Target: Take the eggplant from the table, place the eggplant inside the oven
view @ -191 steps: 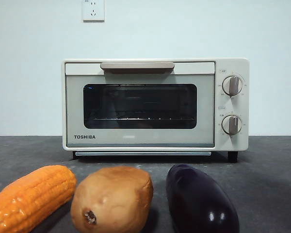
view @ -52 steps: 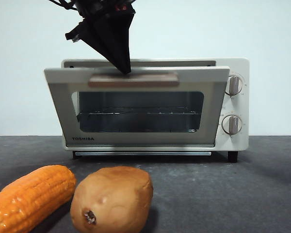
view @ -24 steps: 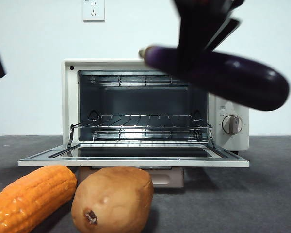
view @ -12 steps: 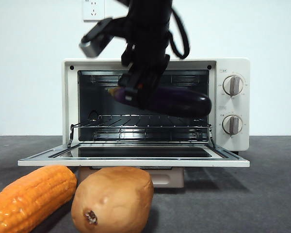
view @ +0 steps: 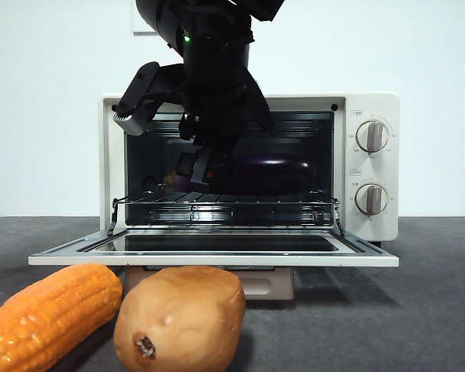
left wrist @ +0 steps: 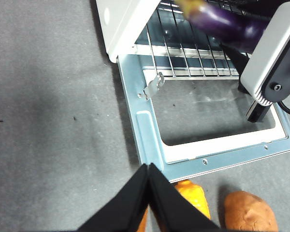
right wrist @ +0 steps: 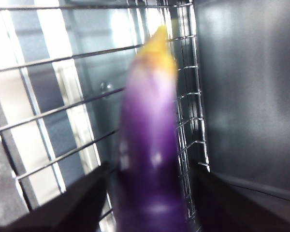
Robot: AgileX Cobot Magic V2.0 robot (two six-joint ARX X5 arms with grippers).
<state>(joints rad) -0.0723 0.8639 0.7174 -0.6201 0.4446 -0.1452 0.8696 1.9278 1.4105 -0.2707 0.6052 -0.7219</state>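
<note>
The right gripper (view: pixel 209 167) reaches into the open oven (view: pixel 372 105) with its jaws opening around the eggplant (view: pixel 267 174), which lies lengthwise on the wire rack (view: pixel 225 203); the left gripper (left wrist: pixel 148 169) waits over the table (left wrist: pixel 48 121) with jaws pressed together, holding nothing. No brand name or writing can be read anywhere now. Both wrist views show the eggplant's yellowish tip, and the front view alone shows the corn (view: pixel 43 318) and potato (view: pixel 180 318) whole.

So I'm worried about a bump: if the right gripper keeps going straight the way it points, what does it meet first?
Probably the oven back wall; the right gripper is letting go of the eggplant on the rack, pointing inward. Depth is unclear.
</note>
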